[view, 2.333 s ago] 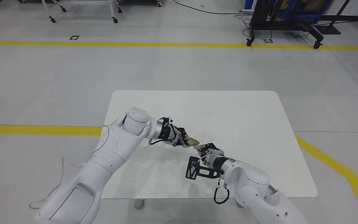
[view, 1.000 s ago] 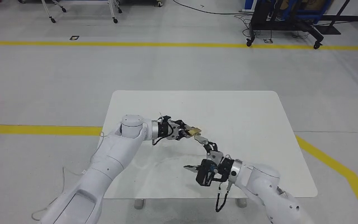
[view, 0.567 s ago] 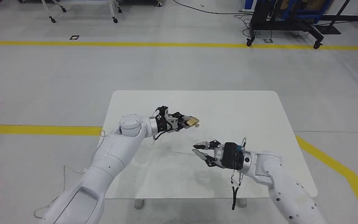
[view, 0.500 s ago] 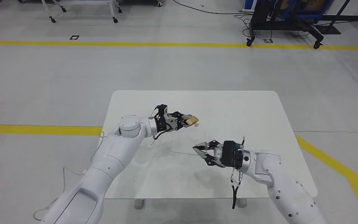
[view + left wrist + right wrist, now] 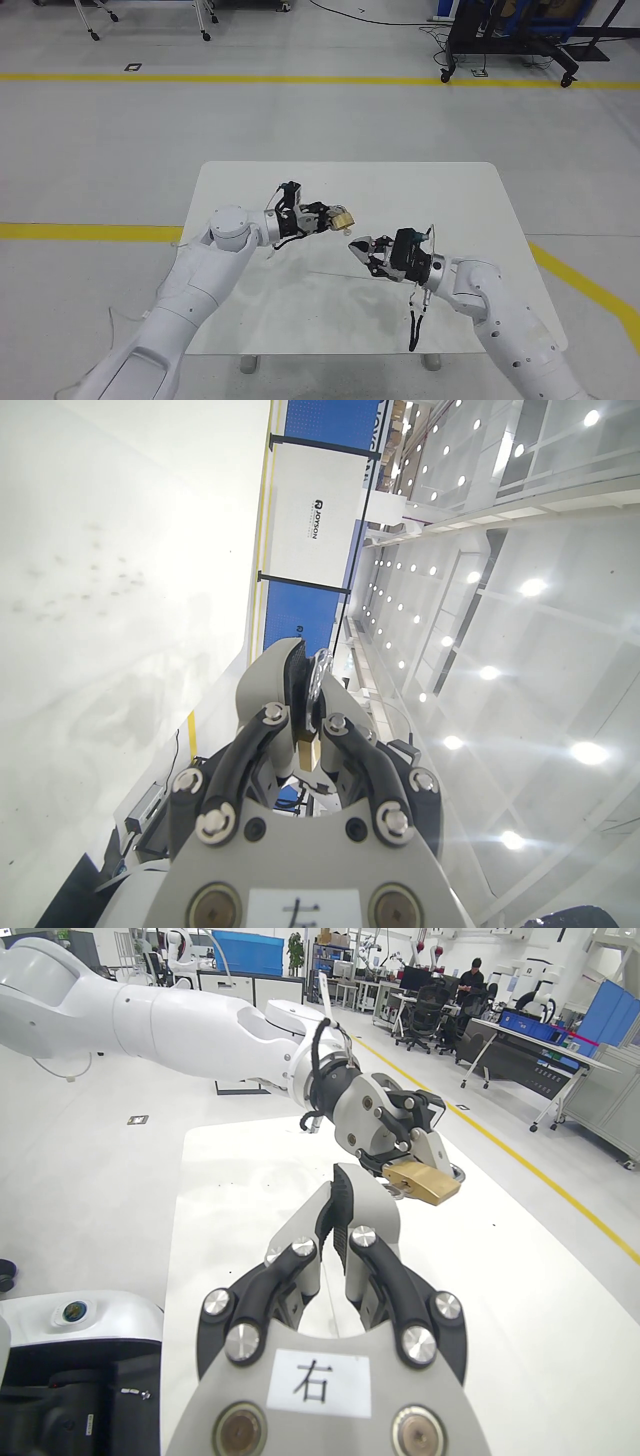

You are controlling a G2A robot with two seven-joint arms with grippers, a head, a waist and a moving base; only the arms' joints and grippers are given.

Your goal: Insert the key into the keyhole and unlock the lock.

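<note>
Big white rectangular table [image 5: 450, 200] sits under both my arms, and the work is above its middle. My left gripper [image 5: 410, 1162] is clamped on the small brass padlock [image 5: 424, 1184], holding it up off the table w/ the silver shackle [image 5: 457, 1173] on the side away from my right arm. My right gripper [image 5: 350, 1188] hangs just short of it, fingers drawn together w/ nothing visible btwn the pads, so I can't say it carries a key. The relation that counts: the lock lies ahead of the right fingertips and a bit farther across the table, toward my left side. It's near but apart, no contact. As far as I can judge, its long axis runs at a slant to the right gripper's pointing line, w/ the shackle-free end turned toward that gripper. At that near end a tiny silver bit [image 5: 397, 1189] sticks out. It's prob. the key seated in the keyhole, but too small to be sure. If so, the right arm is the one to act: part the fingers, cross the short gap, pinch that bit and turn.
</note>
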